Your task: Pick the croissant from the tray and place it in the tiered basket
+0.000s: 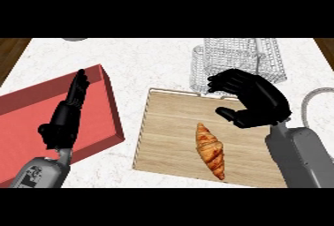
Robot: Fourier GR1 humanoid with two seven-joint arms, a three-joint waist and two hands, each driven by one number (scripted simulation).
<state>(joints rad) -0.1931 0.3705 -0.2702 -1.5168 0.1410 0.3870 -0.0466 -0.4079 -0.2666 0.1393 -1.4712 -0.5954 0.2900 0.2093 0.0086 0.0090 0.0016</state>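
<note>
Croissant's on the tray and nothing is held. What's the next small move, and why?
Probably lower the right robot hand down and toward the croissant; it hangs open above the wooden tray's far edge, near the tiered basket, holding nothing.

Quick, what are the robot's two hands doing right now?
Left hand: open, fingers straight, over the red tray, holding nothing.
Right hand: open, fingers relaxed, holding nothing; the croissant lies on the wooden tray.

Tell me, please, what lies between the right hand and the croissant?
Only bare wood of the tray: in the head view, nothing lies between the right hand and the croissant.
</note>
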